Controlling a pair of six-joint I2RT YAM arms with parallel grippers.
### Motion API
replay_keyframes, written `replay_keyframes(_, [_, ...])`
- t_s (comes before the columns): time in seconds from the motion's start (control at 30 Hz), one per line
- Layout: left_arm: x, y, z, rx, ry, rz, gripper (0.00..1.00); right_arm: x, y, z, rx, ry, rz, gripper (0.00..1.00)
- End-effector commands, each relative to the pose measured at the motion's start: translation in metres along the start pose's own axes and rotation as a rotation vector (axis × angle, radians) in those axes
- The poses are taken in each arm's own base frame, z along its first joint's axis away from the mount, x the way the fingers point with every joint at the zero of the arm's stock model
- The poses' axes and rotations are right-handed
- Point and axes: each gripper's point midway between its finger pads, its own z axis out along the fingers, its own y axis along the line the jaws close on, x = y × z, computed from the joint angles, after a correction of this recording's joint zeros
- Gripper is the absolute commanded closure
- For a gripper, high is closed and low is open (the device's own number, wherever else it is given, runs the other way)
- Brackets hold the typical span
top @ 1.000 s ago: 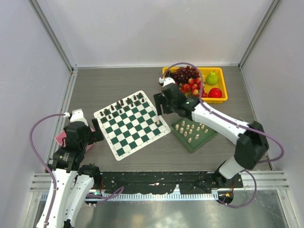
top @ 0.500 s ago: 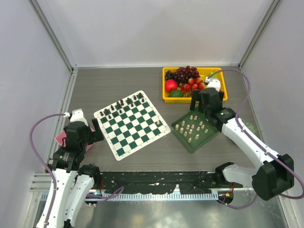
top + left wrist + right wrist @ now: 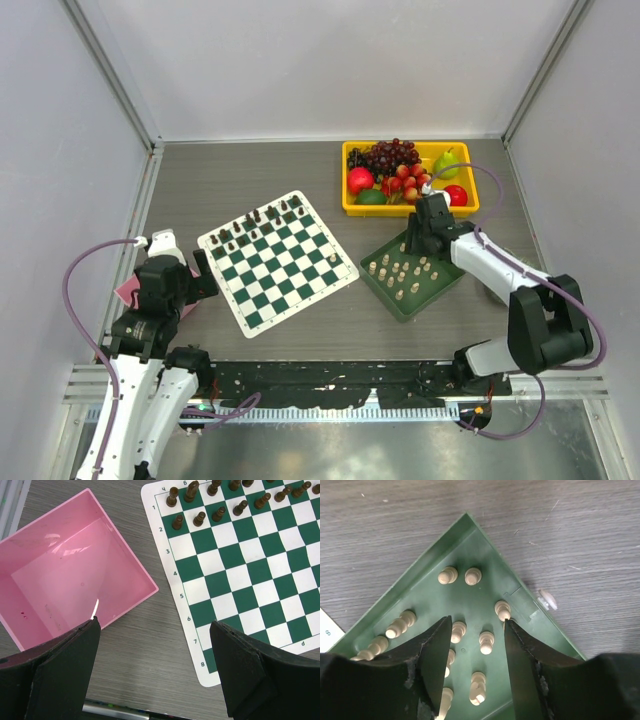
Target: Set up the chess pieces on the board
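- Top external view: chessboard (image 3: pixel 278 262) lies mid-counter (image 3: pixel 250 170), with dark pieces (image 3: pixel 262 215) lined up along its far side.
- cream chess pieces (image 3: pixel 486 642) are in the green tray (image 3: pixel 470 550), just right of the chessboard.
- right end effector (image 3: pixel 477 622) hangs over them, fingers parted, gripping nothing.
- left end effector (image 3: pixel 155 625) is spread wide above the pink box (image 3: pixel 75 565) and the chessboard's corner.

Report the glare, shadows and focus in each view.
Left wrist view: white glare streaks in the pink box; the board is sharp, the left fingers dark and soft. Right wrist view: the chess pieces in the green tray are crisp with short shadows; the right fingers are dark and soft-edged. Top external view: even soft light on the table, no harsh shadows.
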Motion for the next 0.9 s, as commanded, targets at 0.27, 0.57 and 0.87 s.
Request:
replay_keyframes(0.27, [-0.02,-0.003,-0.003,0.012,-0.063,-0.003,0.01,-0.028,0.009,0.009,-0.007,-0.064,0.02,0.51])
replay_keyframes(0.57, [-0.02,-0.004,-0.004,0.018,-0.065,-0.006,0.01,-0.028,0.011,0.014,-0.018,-0.06,0.021,0.52])
replay_keyframes(0.87, [-0.021,-0.004,-0.005,0.021,-0.07,-0.006,0.01,-0.033,0.009,0.015,0.006,-0.069,0.013,0.59])
